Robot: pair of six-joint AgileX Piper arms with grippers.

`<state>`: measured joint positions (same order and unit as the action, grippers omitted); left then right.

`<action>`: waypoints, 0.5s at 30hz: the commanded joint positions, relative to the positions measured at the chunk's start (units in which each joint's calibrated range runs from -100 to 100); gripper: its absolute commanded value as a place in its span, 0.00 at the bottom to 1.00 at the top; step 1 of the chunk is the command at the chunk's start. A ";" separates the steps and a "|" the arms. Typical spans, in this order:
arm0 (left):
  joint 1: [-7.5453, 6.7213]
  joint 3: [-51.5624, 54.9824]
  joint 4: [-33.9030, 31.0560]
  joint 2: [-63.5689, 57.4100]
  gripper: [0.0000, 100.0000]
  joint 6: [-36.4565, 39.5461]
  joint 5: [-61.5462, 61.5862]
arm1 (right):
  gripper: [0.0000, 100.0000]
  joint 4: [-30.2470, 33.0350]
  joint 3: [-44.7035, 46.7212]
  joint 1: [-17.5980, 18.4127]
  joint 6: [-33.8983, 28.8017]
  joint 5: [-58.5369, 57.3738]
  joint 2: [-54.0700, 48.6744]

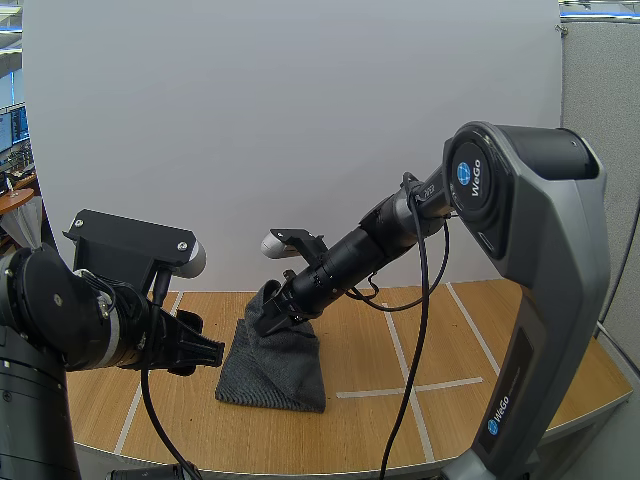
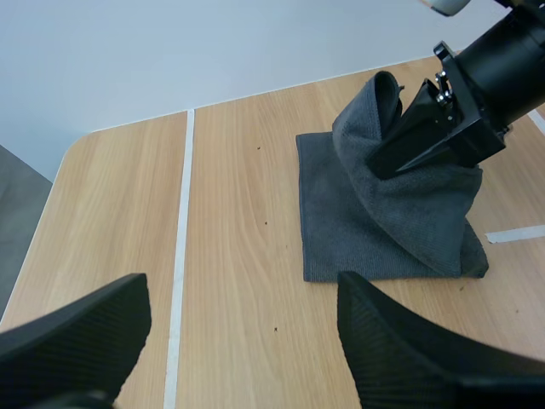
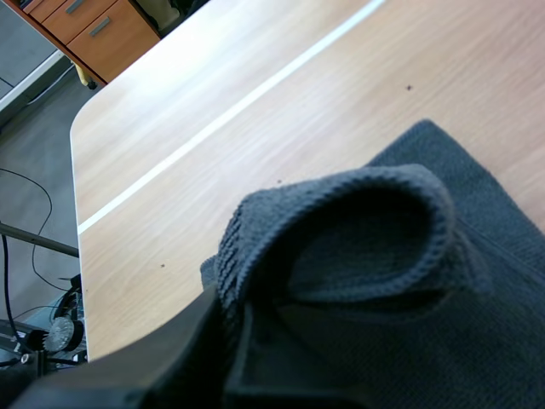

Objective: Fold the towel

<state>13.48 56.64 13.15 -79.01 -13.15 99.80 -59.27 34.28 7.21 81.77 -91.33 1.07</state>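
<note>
Wooden desk (image 1: 360, 430) carries the towel (image 1: 275, 365). Your right pincer (image 1: 268, 315) grips its raised edge, bunched above the flat part below it, likely to carry it over. Your left pincer (image 2: 243, 290) gapes wide just beside the towel, holding nothing.

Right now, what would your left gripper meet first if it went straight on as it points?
Probably the light wooden tabletop, beside the dark grey knitted towel; depth is unclear.

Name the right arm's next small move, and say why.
Probably draw the raised edge over the flat part and lower it: the right gripper pinches an edge of the towel up, while the rest lies flat on the table.
</note>
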 commanded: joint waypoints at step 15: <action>0.08 -0.21 -1.60 -0.32 1.00 -1.43 0.02 | 1.00 -0.78 0.28 -3.54 -2.11 -8.67 -8.14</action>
<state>13.48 56.64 12.93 -79.01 -13.44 99.80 -61.06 34.28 7.10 80.39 -91.27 1.41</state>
